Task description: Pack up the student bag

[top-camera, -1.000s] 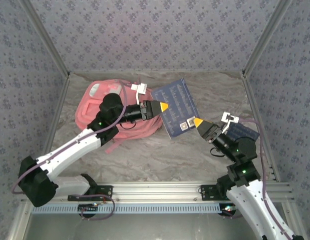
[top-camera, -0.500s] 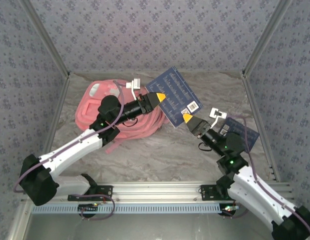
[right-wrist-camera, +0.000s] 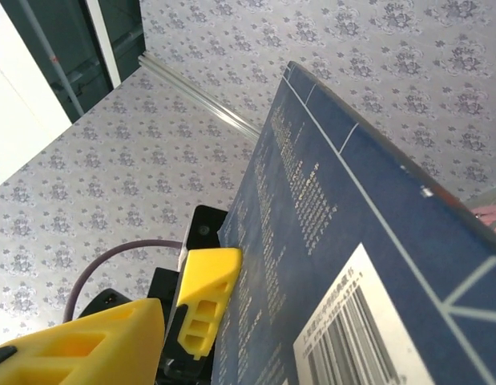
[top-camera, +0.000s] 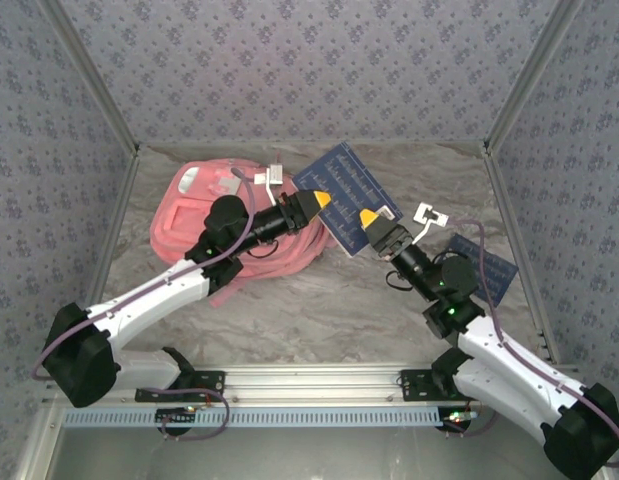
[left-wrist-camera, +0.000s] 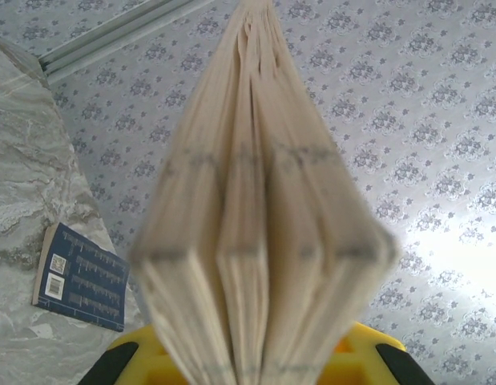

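Note:
The pink student bag lies at the back left of the table. My left gripper reaches over the bag's right side. It is shut on a dark blue book and holds it tilted up off the table. In the left wrist view the book's fanned pages rise between the yellow fingers of the left gripper. My right gripper is at the book's near corner by the barcode. It is open: its visible finger stands apart from the cover and the other finger is hidden behind the book.
A second dark blue book lies flat on the marble table at the right, also seen in the left wrist view. Patterned walls close in the back and both sides. A metal rail runs along the near edge.
The left gripper has turned the book slightly. The right arm has swung left and forward to the book's near corner, and its jaws have narrowed.

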